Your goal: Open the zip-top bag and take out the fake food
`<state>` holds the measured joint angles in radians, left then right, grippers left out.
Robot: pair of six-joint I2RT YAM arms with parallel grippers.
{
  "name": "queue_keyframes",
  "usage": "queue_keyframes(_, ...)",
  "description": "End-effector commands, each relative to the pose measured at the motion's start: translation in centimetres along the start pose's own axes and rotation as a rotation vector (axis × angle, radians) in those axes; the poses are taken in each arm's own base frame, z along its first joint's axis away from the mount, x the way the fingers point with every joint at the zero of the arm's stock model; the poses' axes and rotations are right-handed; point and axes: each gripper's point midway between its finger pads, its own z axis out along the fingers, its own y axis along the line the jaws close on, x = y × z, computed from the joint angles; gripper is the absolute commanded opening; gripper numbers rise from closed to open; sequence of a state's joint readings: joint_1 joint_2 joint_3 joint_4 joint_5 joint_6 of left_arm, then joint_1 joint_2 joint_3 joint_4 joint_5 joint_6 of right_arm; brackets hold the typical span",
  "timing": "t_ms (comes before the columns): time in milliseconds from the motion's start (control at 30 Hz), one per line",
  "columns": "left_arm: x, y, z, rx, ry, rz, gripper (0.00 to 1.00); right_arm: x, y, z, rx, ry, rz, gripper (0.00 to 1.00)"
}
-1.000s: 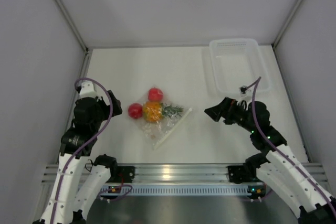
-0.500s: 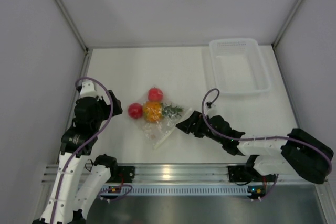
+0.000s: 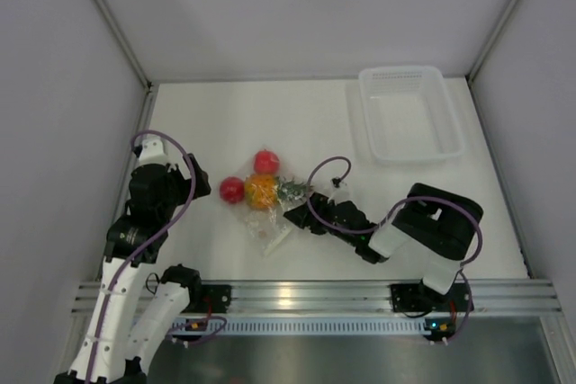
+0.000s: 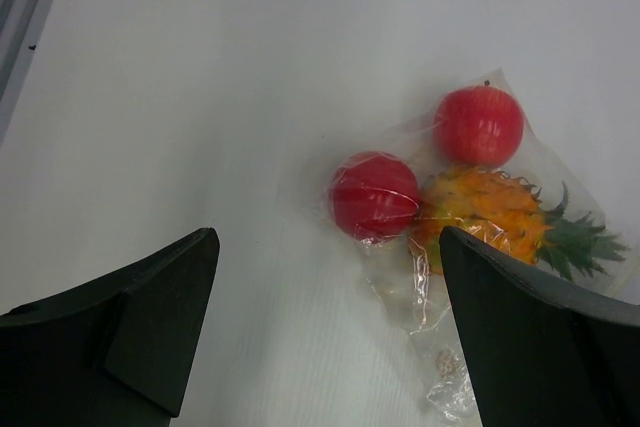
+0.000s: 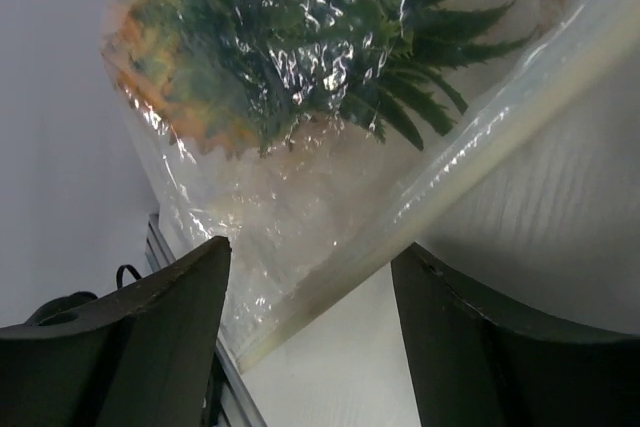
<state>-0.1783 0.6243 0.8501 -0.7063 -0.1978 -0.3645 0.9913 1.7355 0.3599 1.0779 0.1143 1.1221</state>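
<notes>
My right claw (image 5: 310, 252) was low over the near right edge of the bag (image 3: 274, 218). Its jaws were spread, and the zip strip (image 5: 480, 137) ran across the gap between them. I could not tell whether either finger touched it. My left claw (image 4: 328, 247) hung wide open just left of the bag, holding nothing. The bag lay in the middle of the counter (image 3: 207, 123). The pineapple (image 3: 262, 191) and both red fruits (image 4: 375, 195) looked to be under its plastic, at the far left end. As I judged it, nothing was done: the zip looked shut and no food was out. I had yet to pinch the strip, pull it open and lift out all three pieces.
</notes>
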Motion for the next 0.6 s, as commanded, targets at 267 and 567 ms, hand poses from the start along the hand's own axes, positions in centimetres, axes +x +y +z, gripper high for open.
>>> queue_keyframes(267, -0.8, -0.6, 0.3, 0.027, -0.032, -0.002, 0.98, -2.0, 4.0, 3.1, -0.162, -0.092, -0.033, 0.28)
queue_keyframes(567, -0.9, -0.6, 0.2, 0.030, -0.036, -0.001, 0.98, -3.4, 3.9, 2.3, -0.059, -0.094, -0.211, 0.03)
